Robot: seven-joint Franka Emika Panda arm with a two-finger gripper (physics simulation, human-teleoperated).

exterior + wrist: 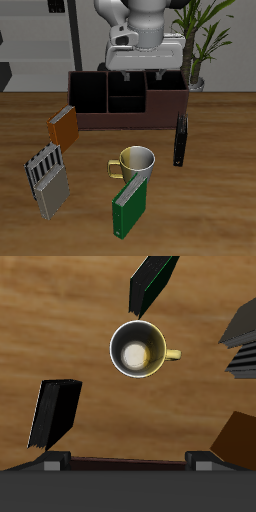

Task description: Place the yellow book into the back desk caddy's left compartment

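The yellow book (63, 125) stands tilted on the table just in front of one end of the back desk caddy (125, 118); only its corner shows in the wrist view (236, 436). The caddy is a long dark-brown box with black-lined bins. Its left compartment (88, 95), the end bin nearest the book, is empty. My gripper (140, 76) hangs above the caddy's middle, open and empty. In the wrist view (130, 466) its fingertips (55, 464) sit wide apart, well away from the book.
A yellow mug (135, 162) (138, 351) stands at mid-table. A green book (128, 205) (152, 281) leans near the front edge. A grey striped book (48, 178) (240, 336) lies in front of the yellow book. A black book (181, 140) (55, 413) stands by the caddy's other end.
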